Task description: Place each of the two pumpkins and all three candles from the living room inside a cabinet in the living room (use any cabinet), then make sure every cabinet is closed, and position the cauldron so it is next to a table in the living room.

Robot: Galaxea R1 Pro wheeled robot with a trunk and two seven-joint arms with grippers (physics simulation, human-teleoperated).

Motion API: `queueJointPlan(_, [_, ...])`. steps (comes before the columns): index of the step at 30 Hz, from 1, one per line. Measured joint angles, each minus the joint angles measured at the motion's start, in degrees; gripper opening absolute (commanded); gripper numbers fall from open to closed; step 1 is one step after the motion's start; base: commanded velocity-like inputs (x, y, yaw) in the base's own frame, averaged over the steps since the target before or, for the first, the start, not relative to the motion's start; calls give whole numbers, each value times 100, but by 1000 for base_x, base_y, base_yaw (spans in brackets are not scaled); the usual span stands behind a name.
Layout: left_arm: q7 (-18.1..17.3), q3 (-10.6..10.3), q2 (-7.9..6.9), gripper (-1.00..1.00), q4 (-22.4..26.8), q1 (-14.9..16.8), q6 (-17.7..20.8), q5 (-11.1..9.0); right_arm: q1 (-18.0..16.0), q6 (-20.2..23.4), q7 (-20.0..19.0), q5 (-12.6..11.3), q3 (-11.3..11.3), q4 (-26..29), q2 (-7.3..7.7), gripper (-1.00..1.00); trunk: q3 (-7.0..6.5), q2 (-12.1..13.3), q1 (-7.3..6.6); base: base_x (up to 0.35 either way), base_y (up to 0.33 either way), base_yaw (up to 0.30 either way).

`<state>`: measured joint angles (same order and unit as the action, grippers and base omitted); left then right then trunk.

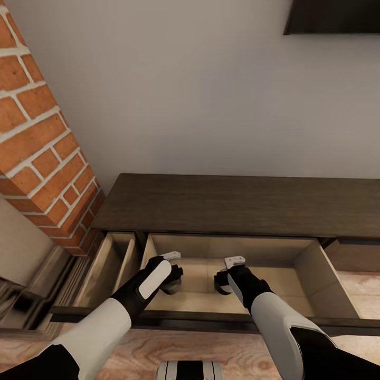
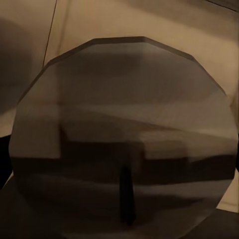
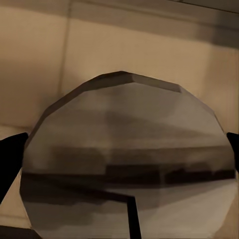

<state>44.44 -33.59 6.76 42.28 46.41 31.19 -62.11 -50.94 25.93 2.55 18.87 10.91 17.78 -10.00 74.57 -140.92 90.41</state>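
Both my arms reach down into the open drawer [image 1: 311,269] of the cabinet [image 1: 237,203], the long dark-brown console that crosses the middle of the head view beneath a pale wall. My left gripper [image 1: 171,279] sits at lower centre-left of that frame, my right gripper [image 1: 224,282] just beside it at lower centre, the two near each other over the light tan drawer floor.

Each holds a candle. In the left wrist view a wide faceted grey-cream disc, the left candle [image 2: 124,134], takes up nearly the whole frame, with a thin dark wick standing at its lower centre; only tan drawer boards show behind it. In the right wrist view the right candle [image 3: 129,164] fills the lower two-thirds, and a dark fingertip [image 3: 10,159] presses in at the left edge, another just cut off at the right edge. My right jaws are closed on that candle. My left fingers are hard to make out; dark slivers sit at the lower corners, and the head view shows the gripper wrapped about a dark rounded shape, so I read it as clamped too.

A narrower open compartment [image 1: 113,264] lies at the lower left, by a brick column [image 1: 42,132] rising up the left edge. A dark panel [image 1: 332,16] is cut off at upper right. Wood floor [image 1: 211,353] runs along the bottom.
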Motion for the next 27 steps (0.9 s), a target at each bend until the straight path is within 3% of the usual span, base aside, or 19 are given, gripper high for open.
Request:
queueJointPlan(6, [-2,1,1,-100,-1,1,6,-1,-3,5,0,-4,0,-3,0,-100,109,-230,127,0,0,0])
queueJointPlan(20, [-2,1,1,-100,-2,0,6,-2,-5,8,-3,-6,-8,6,0,-100,418,-251,163,0,0,0])
queueJointPlan(27, [3,3,-5,-100,-2,0,4,2,-6,9,-3,-6,-7,5,0,-100,419,-251,162,0,0,0])
